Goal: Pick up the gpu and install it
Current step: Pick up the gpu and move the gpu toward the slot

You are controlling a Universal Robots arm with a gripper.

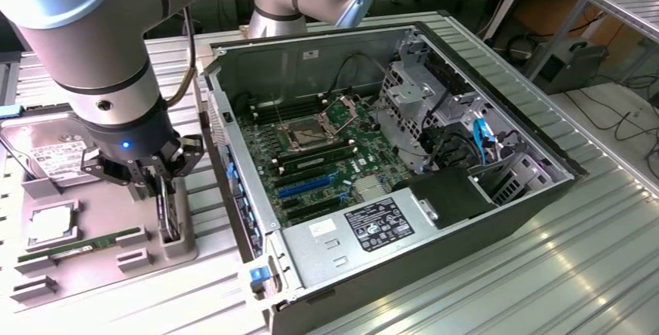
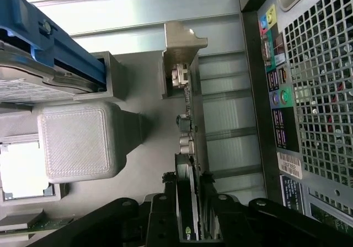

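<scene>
The gpu (image 1: 168, 213) stands on edge in a grey tray (image 1: 103, 273) just beside the computer case (image 1: 464, 227). The gripper (image 1: 154, 174) straddles it; we cannot tell if it is clamped. We judge a square, centred hold matters. The wrist view shows the card's alignment; the exterior view shows the motherboard (image 1: 319, 157) inside the case.

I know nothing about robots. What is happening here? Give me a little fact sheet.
arm: gripper down over the gray tray, closing on the gpu
card: upright in its holder on the tray, not yet lifted
also on tray: hard drive, green memory stick
exterior view's right: computer case, side open, motherboard showing
</scene>
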